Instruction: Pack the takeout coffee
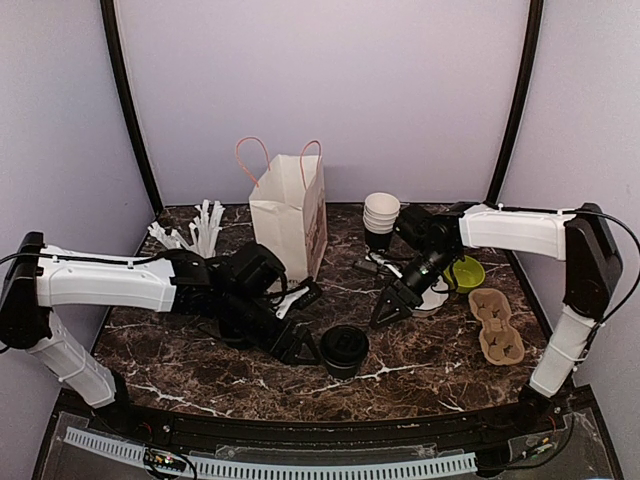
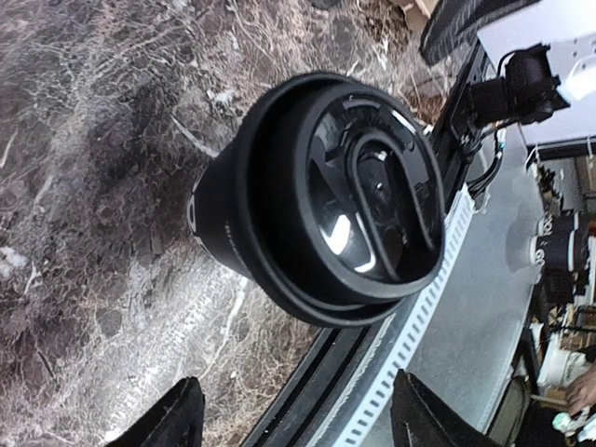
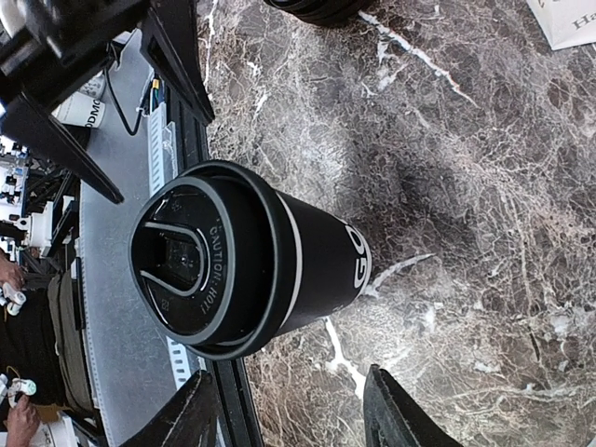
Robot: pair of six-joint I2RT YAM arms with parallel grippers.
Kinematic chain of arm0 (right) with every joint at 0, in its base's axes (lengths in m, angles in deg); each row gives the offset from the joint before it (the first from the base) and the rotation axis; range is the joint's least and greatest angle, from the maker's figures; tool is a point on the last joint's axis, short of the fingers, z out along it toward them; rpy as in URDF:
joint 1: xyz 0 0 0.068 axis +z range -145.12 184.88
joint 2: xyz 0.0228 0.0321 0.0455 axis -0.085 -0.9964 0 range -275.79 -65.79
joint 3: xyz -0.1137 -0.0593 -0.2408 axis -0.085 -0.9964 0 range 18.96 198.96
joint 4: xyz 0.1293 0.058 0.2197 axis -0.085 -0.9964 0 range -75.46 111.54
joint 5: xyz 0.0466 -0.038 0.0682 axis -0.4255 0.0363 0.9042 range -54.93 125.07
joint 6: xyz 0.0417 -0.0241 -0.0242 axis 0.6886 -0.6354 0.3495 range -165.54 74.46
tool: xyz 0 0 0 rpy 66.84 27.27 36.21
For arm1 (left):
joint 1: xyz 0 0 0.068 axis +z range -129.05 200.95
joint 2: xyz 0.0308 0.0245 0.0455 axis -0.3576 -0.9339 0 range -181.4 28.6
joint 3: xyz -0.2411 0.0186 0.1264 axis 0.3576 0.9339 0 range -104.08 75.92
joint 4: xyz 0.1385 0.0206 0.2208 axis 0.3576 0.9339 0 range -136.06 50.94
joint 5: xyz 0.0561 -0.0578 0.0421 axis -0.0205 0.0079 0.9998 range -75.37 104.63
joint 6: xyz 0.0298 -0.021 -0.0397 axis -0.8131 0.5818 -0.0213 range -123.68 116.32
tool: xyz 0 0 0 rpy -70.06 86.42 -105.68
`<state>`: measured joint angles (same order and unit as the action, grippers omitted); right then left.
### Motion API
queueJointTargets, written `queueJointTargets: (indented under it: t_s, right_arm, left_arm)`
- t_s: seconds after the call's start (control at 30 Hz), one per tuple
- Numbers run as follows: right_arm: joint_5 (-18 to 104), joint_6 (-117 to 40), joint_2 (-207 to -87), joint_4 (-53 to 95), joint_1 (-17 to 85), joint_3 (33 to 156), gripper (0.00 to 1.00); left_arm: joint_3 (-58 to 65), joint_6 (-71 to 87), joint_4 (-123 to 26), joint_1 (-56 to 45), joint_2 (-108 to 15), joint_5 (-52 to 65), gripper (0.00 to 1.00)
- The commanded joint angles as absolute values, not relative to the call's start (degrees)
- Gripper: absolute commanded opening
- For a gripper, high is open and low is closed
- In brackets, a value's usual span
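Observation:
One takeout coffee point(image 1: 343, 350), a black paper cup with white lettering and a black lid, stands upright on the marble table near the front edge. My left gripper point(image 1: 303, 345) is open and empty just left of it; in the left wrist view the cup point(image 2: 326, 196) sits ahead of the open gripper point(image 2: 298, 424), apart from its fingers. My right gripper point(image 1: 388, 308) is open and empty, up and right of the cup; the right wrist view shows the cup point(image 3: 251, 261) ahead of the gripper point(image 3: 289, 419), not touching.
A white paper bag point(image 1: 290, 215) with pink handles stands open at the back centre. A stack of lidless cups point(image 1: 380, 215), a green bowl point(image 1: 466, 272) and a brown cup carrier point(image 1: 497, 325) are on the right. White sticks point(image 1: 200, 232) lie at the back left.

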<state>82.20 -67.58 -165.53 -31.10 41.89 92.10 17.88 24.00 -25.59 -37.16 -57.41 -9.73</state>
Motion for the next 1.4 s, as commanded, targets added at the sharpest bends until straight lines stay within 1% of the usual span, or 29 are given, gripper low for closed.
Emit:
queueJointTargets:
  t_s: [0.0, 0.2, 0.5, 0.93, 1.23, 1.37]
  right_arm:
    - [82.65, -68.71, -164.75, -30.59, 41.61, 92.32, 0.54]
    - [82.97, -68.66, -164.15, -30.74, 41.61, 92.00, 0.55]
    - [83.41, -68.74, -164.12, -30.54, 41.61, 91.56, 0.56]
    - [82.90, -68.92, -161.63, -30.07, 41.61, 89.45, 0.57]
    - [82.32, -68.49, -161.65, -29.53, 41.53, 89.42, 0.57]
    - [82.27, -68.13, -161.65, -30.18, 41.17, 89.49, 0.57]
  left_arm:
    - [19.06, 17.92, -26.47, -38.64, -58.88, -7.60, 0.71]
    - [17.97, 14.89, -28.29, -39.60, -62.27, -5.67, 0.69]
    - [14.56, 13.40, -28.19, -39.40, -65.37, 3.63, 0.67]
    - [12.79, 12.37, -30.88, -34.44, -67.40, 4.28, 0.66]
    - [13.69, 13.15, -30.29, -33.98, -66.97, 4.08, 0.66]
    - [12.86, 15.37, -26.12, -33.52, -66.55, 7.00, 0.65]
